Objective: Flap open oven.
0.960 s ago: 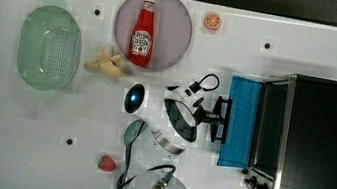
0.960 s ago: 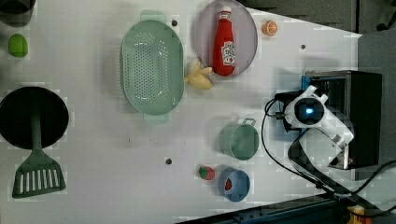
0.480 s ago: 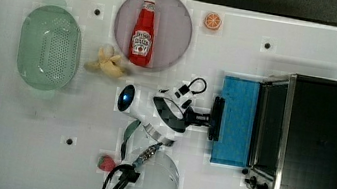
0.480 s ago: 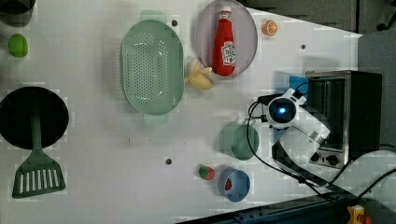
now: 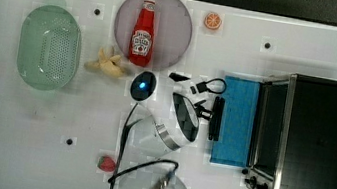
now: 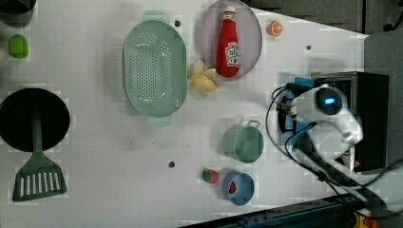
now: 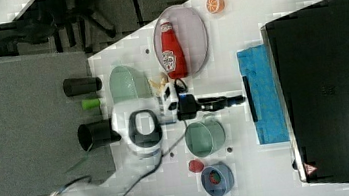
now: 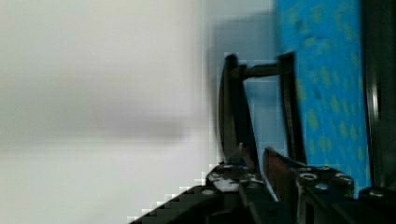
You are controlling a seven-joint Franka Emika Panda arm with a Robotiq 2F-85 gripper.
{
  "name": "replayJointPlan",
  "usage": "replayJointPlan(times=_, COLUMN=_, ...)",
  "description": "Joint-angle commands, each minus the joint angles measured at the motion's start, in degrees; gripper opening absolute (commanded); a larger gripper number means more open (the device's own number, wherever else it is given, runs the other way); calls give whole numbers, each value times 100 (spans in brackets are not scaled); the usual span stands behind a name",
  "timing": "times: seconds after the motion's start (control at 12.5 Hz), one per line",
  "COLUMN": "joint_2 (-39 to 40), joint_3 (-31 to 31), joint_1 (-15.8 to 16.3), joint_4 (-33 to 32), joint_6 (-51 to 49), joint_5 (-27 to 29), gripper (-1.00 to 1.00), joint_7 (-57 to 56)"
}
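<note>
1. The oven [image 5: 318, 144], a big boxy toaster oven with a black top and silver metal frame, sits at the far right of the white table [image 5: 8, 141] in the top view. Its blue-tinted flap door [image 5: 236, 120] is already swung down flat, pointing away from the oven body.
2. The black bar handle [image 5: 216, 118] runs along the door's outer edge, parallel to the oven front.
3. The gripper [image 8: 254, 161] is on the handle side of the oven, reaching straight toward it. Its fingers look pinched on the bar, with only a narrow gap, one on each side.
4. So the pull line is straight out from the oven, crosswise to the bar. I'd say the flap is pretty much fully open now.
</note>
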Motion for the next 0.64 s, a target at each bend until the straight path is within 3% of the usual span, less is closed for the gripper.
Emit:
replayJointPlan(times=0.08, joint_2=-1259, joint_3=-97, joint_1=-74, joint_4=97, joint_6=-72, joint_5=1168, gripper=-65, joint_7=385)
replayJointPlan(times=0.24, joint_2=-2011, joint_3=-221, joint_1=-98, joint_4=121, joint_6=-576, joint_5=2000, gripper=-65, joint_7=315)
replayJointPlan(times=0.64, joint_2=-3531, joint_3=-195, joint_1=-88, joint_4=695, joint_6=-2363, joint_5=3263, gripper=-65, joint_7=352)
